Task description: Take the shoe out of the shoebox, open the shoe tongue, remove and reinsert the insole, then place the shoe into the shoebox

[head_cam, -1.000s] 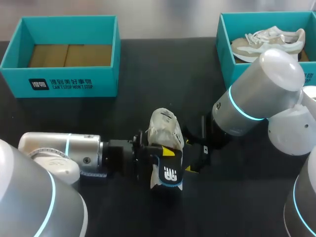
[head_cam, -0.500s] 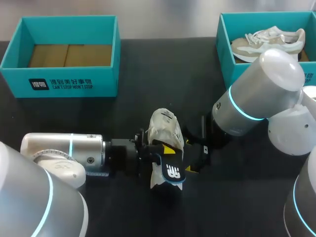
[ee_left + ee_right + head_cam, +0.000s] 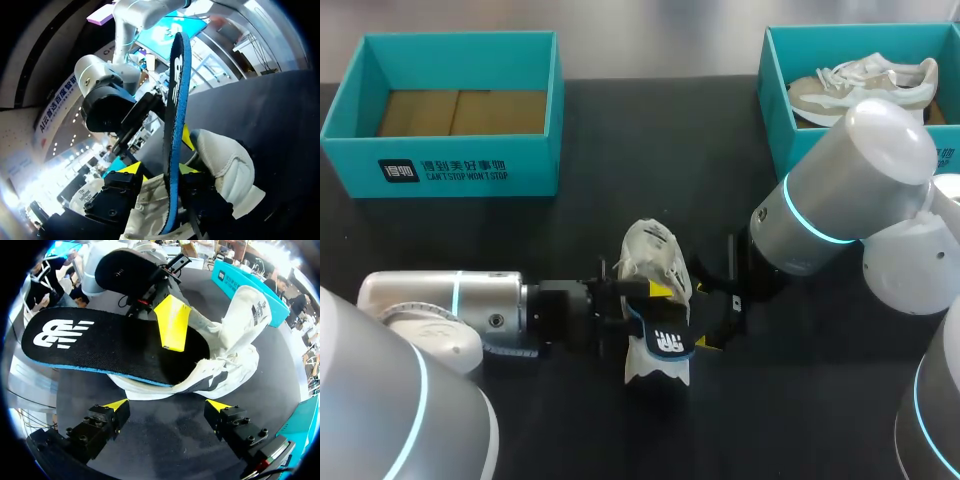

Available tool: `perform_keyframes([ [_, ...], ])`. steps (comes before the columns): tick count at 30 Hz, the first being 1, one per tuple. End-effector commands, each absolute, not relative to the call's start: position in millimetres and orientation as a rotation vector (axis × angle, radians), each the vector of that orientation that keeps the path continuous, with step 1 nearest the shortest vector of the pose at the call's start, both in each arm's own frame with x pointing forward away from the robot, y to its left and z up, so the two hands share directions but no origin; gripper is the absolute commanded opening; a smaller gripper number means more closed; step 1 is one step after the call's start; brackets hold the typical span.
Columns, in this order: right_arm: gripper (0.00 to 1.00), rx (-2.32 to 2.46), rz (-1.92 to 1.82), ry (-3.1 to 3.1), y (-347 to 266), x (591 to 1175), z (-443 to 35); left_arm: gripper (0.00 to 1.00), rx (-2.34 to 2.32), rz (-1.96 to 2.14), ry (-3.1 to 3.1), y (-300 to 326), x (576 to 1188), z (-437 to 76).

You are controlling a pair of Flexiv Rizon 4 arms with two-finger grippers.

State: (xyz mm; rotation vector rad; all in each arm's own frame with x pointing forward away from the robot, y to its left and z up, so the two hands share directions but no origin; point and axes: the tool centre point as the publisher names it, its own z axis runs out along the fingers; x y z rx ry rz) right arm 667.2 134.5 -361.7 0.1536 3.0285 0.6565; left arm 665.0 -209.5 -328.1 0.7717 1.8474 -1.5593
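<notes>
The insole (image 3: 175, 100) is gripped edgewise by the left hand (image 3: 159, 171), its length running ahead, one end tucked in the shoe (image 3: 225, 160); the right hand (image 3: 167, 412) is held open just beside.

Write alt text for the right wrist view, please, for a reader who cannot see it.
A black insole with a blue edge sticks out of a white shoe on a dark table, pinched by the left gripper. The right gripper is open just short of the shoe, holding nothing.
</notes>
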Motion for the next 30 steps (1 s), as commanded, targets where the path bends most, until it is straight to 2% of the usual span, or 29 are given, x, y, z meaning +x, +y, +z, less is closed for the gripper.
perform_keyframes([
  [1, 1.0, 0.154, 0.658, 3.026, 135, 666, -363, 0.4, 0.739, -1.519, 1.886, -203, 655, -318],
  [6, 1.0, 0.154, 0.658, 3.026, 135, 666, -363, 0.3, 0.702, -1.465, 1.931, -204, 651, -308],
  [10, 1.0, 0.154, 0.658, 3.026, 135, 666, -363, 0.33, 0.69, -1.447, 1.953, -206, 650, -304],
  [12, 1.0, 0.154, 0.658, 3.026, 135, 666, -363, 0.3, 0.686, -1.443, 1.972, -206, 651, -303],
  [14, 1.0, 0.154, 0.658, 3.026, 135, 666, -363, 0.21, 0.687, -1.438, 1.984, -207, 651, -303],
  [15, 1.0, 0.154, 0.658, 3.026, 135, 666, -363, 0.07, 0.69, -1.436, 1.992, -207, 651, -303],
  [16, 1.0, 0.154, 0.658, 3.026, 135, 666, -363, 0.0, 0.698, -1.433, 1.997, -208, 650, -303],
  [30, 1.0, 0.154, 0.658, 3.026, 135, 666, -363, 0.0, 0.791, -1.371, 2.006, -204, 648, -322],
])
